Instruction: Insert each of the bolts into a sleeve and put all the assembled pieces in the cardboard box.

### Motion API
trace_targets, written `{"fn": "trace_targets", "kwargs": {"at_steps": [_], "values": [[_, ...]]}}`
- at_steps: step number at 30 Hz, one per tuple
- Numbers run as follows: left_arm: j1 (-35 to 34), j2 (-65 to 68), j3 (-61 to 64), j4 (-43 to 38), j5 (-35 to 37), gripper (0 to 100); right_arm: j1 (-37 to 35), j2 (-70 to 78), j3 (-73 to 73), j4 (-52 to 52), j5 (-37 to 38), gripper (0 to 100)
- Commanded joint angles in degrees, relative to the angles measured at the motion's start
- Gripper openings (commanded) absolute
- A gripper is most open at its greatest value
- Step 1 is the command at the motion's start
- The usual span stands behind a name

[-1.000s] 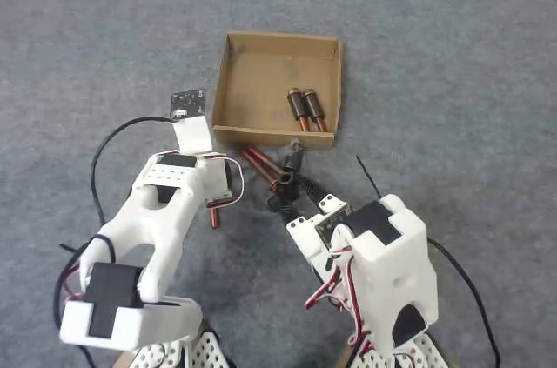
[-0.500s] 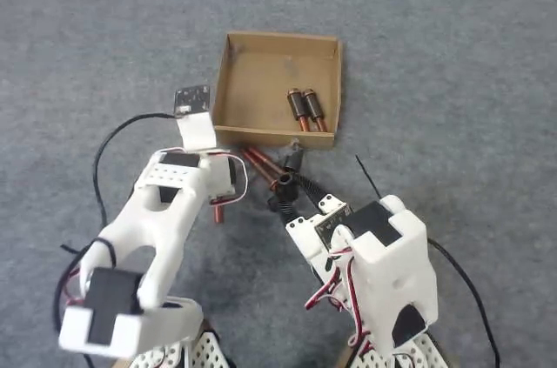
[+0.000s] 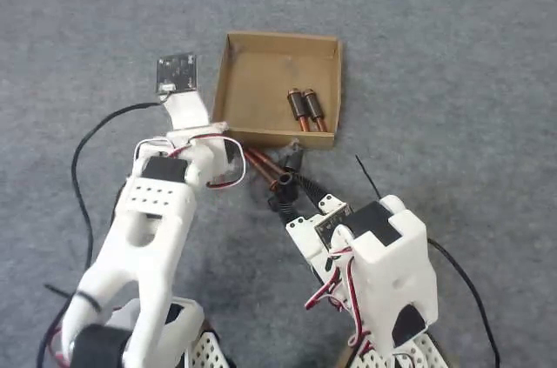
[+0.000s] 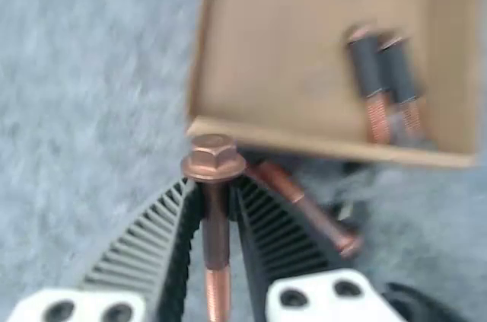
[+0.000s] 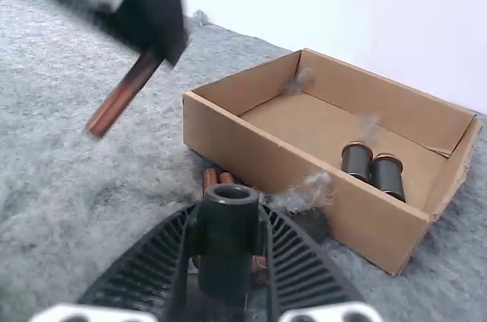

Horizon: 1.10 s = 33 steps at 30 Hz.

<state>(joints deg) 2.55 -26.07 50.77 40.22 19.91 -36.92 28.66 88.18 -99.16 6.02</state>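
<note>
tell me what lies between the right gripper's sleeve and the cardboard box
Loose copper bolts lie between the sleeve and the cardboard box, seen in the right wrist view.

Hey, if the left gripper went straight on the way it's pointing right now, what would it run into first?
Probably the near wall of the cardboard box, close to its corner; the head of the bolt in the left gripper would touch first. Depth is unclear.
</note>
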Motion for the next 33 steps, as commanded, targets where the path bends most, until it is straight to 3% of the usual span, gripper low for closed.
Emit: {"fn": "trace_targets", "kwargs": {"at_steps": [1,17,24,33], "values": [[2.37,-9.93,-1.36,-5.01,-0.18,1,0.04,-2.51,-0.18,-1.71,-0.79,0.6],[9.49,-29.45,19.03,-33.05,-0.18,1,0.04,-2.51,-0.18,-1.71,-0.79,0.6],[16.26,-39.65,27.12,-33.41,-0.18,1,0.13,-2.77,0.09,-1.71,-0.79,0.6],[19.16,-46.24,33.54,-33.41,-0.18,1,0.13,-2.95,0.18,-1.71,-0.79,0.6]]}}
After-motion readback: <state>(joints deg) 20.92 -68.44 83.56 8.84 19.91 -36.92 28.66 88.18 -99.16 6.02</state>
